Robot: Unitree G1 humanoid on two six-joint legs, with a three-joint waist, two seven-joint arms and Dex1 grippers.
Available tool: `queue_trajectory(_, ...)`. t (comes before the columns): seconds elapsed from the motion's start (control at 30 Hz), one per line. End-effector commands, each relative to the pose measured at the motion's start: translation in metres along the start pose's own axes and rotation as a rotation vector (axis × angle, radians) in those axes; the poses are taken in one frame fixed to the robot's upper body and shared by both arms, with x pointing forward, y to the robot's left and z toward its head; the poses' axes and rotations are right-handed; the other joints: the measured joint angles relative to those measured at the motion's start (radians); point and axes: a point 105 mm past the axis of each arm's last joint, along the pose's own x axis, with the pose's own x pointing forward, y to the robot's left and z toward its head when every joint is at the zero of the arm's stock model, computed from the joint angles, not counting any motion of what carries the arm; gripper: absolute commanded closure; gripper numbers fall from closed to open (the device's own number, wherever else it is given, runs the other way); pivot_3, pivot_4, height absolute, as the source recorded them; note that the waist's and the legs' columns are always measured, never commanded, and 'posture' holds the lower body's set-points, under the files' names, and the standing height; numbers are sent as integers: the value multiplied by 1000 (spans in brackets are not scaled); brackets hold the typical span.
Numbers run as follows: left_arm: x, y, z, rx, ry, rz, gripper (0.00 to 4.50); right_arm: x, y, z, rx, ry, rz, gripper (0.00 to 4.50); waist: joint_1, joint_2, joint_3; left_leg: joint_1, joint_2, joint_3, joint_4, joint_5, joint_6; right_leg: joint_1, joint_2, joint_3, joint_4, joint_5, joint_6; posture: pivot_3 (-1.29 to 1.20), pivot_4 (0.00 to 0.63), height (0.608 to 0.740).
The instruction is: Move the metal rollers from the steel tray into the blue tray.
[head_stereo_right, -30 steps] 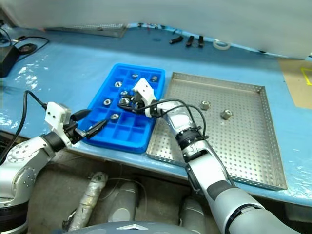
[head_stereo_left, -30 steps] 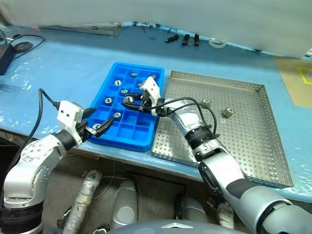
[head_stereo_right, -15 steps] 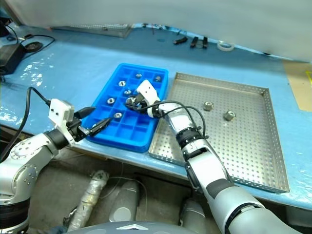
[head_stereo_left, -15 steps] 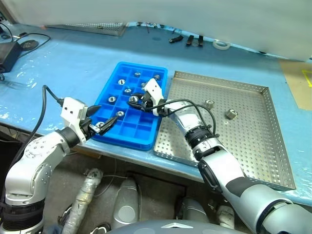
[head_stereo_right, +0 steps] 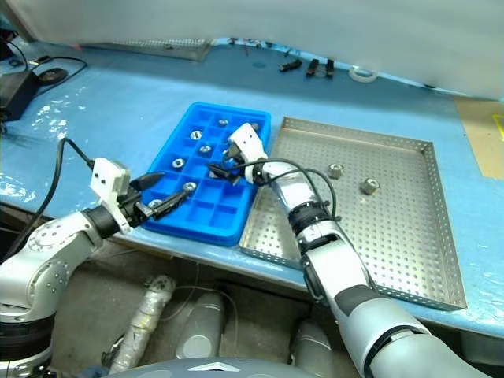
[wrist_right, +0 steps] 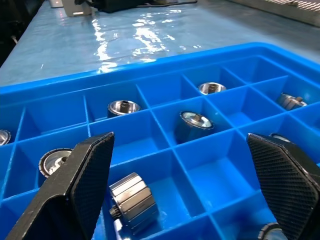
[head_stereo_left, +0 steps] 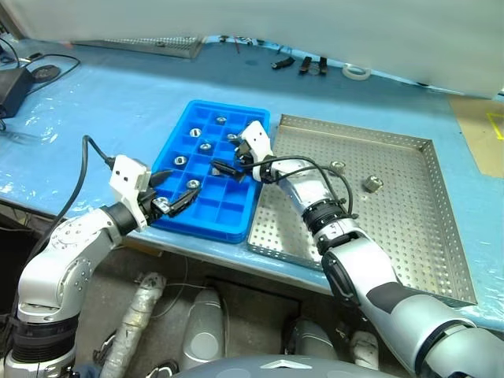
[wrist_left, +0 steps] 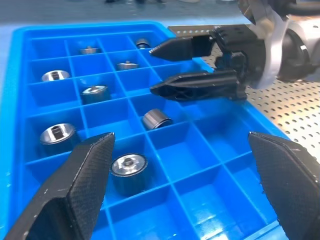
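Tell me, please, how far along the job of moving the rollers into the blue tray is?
Mostly done: several rollers sit in separate compartments of the blue tray. One roller lies on its side just below the right gripper, whose fingers are open and empty over that tray. The left gripper is open at the tray's near corner. Two rollers are left in the steel tray.

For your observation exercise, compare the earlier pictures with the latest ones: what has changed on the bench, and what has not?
The right hand, which was shut on a metal roller over the blue tray, has opened and let it go; the roller now lies on its side in a compartment. The left hand stays open at the tray's near edge. Two rollers still sit in the steel tray.
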Motion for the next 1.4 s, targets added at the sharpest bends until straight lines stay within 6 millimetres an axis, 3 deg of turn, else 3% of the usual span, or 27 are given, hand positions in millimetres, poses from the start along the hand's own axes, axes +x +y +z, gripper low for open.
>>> queue_trajectory(0.03, 13, -4, 9, 29, -31, -61, 0, -14, -25, 28, -42, -76, -89, 26, -2, 0, 0, 0, 0, 0, 0, 1, -1, 0, 0, 0, 0, 0, 0, 300, 150, 740)
queue_trajectory(0.17, 44, -14, 15, 38, -54, -179, 0, -46, -70, 32, -84, -60, -311, 26, -15, 0, 0, 1, -1, 0, 1, 5, -8, 2, 0, 1, 2, 0, 1, 187, 150, 740)
queue_trajectory(0.27, 66, -23, 21, 54, -65, -279, 0, -73, -90, 36, -94, -60, -417, 26, -42, 0, 0, 0, -2, 1, 2, 6, -9, 2, 0, 1, 2, 2, 3, 100, 150, 740)
queue_trajectory(0.5, 105, -46, 29, 84, -81, -478, 0, -139, -117, 30, -71, -52, -692, 26, -136, 0, 0, 1, -3, 1, 3, 6, -9, 3, 0, 2, 1, 5, 8, -100, 150, 740)
queue_trajectory(0.67, 116, -56, 31, 95, -85, -550, 0, -167, -125, 17, -2, -32, -846, 26, -193, 0, 0, 4, -3, 4, 2, 5, -7, 4, 0, 3, 0, 5, 8, -158, 150, 740)
queue_trajectory(1.0, 118, -59, 28, 100, -77, -578, 0, -164, -121, -39, 206, 86, -916, 26, -214, 0, 0, 8, -3, 6, 4, 5, -3, 9, -1, 4, 0, 3, 2, -163, 150, 740)
queue_trajectory(1.4, 106, -55, 36, 101, -93, -553, 0, -163, -114, -77, 341, 143, -936, 26, -208, 0, 0, 8, -3, 6, 5, 5, 0, 10, -1, 3, -1, 3, 2, -97, 150, 740)
